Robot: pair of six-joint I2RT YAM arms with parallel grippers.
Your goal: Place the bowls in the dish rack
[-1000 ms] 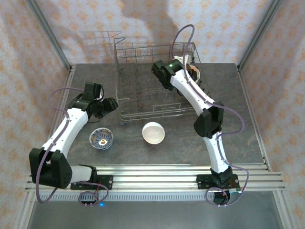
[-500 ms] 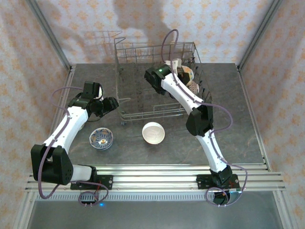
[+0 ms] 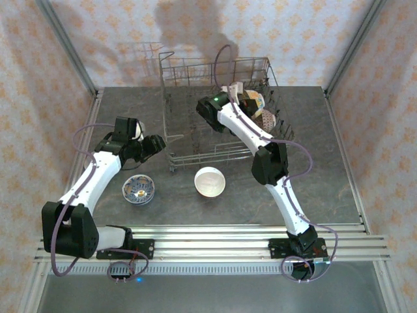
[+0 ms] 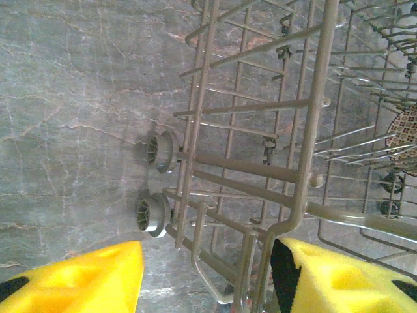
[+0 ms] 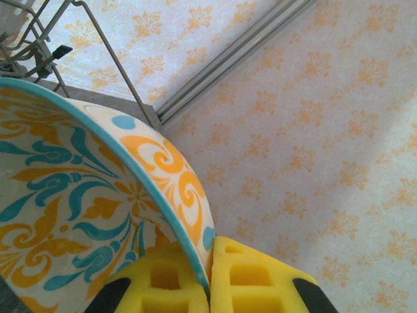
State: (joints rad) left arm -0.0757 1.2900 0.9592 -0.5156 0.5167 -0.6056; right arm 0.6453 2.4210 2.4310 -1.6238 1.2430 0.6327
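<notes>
bowl in teal and orange [image 3: 254, 99] hangs over the far right part of the dish rack [image 3: 202, 155], at the tip of the right gripper [image 3: 240, 92]. just nearer, a brown-patterned bowl [image 3: 265, 119] sits inside the rack. on the table [image 3: 326, 169] in front of the rack lie a white bowl [image 3: 210, 181] and a blue-patterned bowl [image 3: 139, 188], well apart. the left gripper [image 3: 156, 143] is at the rack's near left corner.

left wrist view: the yellow fingers [image 4: 78, 280] are about half spread, one on either side of the rack's wire edge. one is just beside the wire, the other clear of it, with nothing clamped. two small wheels [image 4: 159, 151] sit under the rack.

right wrist view: the fingers [image 5: 254, 280] are pressed together on the rim of the bowl in teal and orange, with the wallpapered wall [image 5: 313, 130] behind.
</notes>
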